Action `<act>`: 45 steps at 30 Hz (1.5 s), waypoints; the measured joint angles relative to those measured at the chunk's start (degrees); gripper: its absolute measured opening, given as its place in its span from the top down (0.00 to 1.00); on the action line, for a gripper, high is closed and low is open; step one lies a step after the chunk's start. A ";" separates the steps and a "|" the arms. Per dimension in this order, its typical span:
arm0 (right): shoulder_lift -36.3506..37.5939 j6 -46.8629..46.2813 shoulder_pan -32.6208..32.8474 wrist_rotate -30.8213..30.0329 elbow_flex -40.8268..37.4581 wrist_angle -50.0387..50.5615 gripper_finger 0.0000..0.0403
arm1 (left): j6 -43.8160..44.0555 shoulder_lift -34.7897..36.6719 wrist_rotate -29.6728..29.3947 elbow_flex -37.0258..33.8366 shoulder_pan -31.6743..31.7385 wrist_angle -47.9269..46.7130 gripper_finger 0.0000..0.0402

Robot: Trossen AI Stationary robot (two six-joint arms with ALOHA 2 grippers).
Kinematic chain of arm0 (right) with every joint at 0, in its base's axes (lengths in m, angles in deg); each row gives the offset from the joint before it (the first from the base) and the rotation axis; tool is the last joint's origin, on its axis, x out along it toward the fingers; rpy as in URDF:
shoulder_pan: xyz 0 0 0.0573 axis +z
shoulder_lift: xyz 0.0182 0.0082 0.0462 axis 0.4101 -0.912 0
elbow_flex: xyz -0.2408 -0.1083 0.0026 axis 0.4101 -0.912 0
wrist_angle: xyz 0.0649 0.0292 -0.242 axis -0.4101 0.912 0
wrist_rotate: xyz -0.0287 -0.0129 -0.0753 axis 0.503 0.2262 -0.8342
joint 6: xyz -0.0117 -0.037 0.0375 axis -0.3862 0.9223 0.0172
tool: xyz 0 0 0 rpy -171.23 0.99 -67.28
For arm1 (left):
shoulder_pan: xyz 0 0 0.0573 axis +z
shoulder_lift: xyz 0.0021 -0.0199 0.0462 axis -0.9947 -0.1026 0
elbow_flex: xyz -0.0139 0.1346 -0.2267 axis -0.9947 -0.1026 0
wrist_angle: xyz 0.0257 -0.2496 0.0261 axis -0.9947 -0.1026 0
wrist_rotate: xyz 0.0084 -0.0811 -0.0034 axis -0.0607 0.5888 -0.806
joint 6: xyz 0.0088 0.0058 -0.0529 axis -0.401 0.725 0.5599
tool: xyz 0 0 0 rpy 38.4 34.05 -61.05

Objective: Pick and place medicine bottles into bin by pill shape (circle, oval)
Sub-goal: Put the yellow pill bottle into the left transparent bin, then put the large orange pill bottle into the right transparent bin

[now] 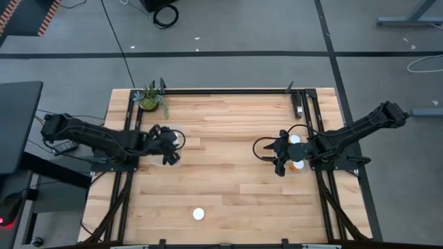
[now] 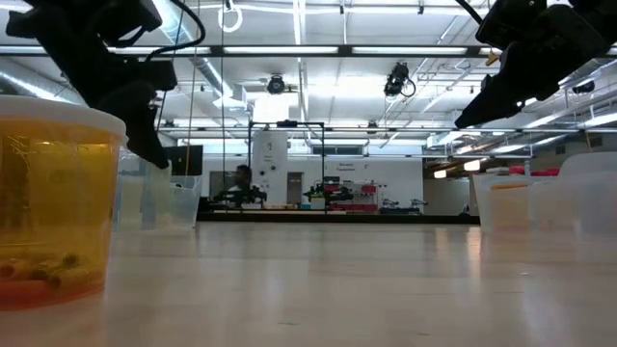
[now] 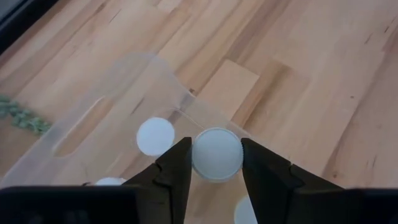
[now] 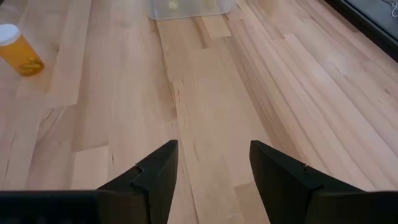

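My left gripper (image 1: 170, 146) stands over a clear bin (image 3: 93, 118) at the table's left, shut on a medicine bottle (image 3: 216, 154), of which only the white cap shows. Other white-capped bottles (image 3: 155, 135) stand in that bin. My right gripper (image 1: 279, 158) is open and empty above bare wood, just left of a second clear bin with bottles (image 1: 296, 141) at the table's right. One amber bottle (image 1: 199, 214) stands alone on its base near the front edge. It also shows in the right wrist view (image 4: 18, 53) and close up in the low view (image 2: 48, 202). My left gripper pinches the bottle between its two fingers, one on each opposite side of the white cap (image 3: 198, 163). The fingers point down from above. The bottle stands upright, cap up, over the bin's edge. I cannot tell whether its base rests on anything.
A small green potted plant (image 1: 150, 97) stands at the far left corner. Black frame rails (image 1: 304, 104) run along the table's sides. The wide middle of the wooden table (image 1: 228, 173) is bare wood.
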 joint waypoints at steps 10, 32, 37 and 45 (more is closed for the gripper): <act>0.00 -0.02 0.02 0.00 0.00 0.00 0.49 | 1.48 0.00 0.02 -5.31 0.00 5.23 0.66; 0.00 -0.35 0.00 0.02 0.00 0.00 0.49 | -2.19 -0.04 -0.39 -4.36 -0.11 5.48 0.51; 0.00 -0.31 0.02 0.02 0.00 0.00 0.49 | -3.73 -0.04 -0.65 -0.20 -0.11 -0.73 0.49; 0.01 2.61 0.02 -0.11 0.00 -0.14 0.49 | -7.89 -0.01 0.08 4.04 -0.12 -1.54 0.52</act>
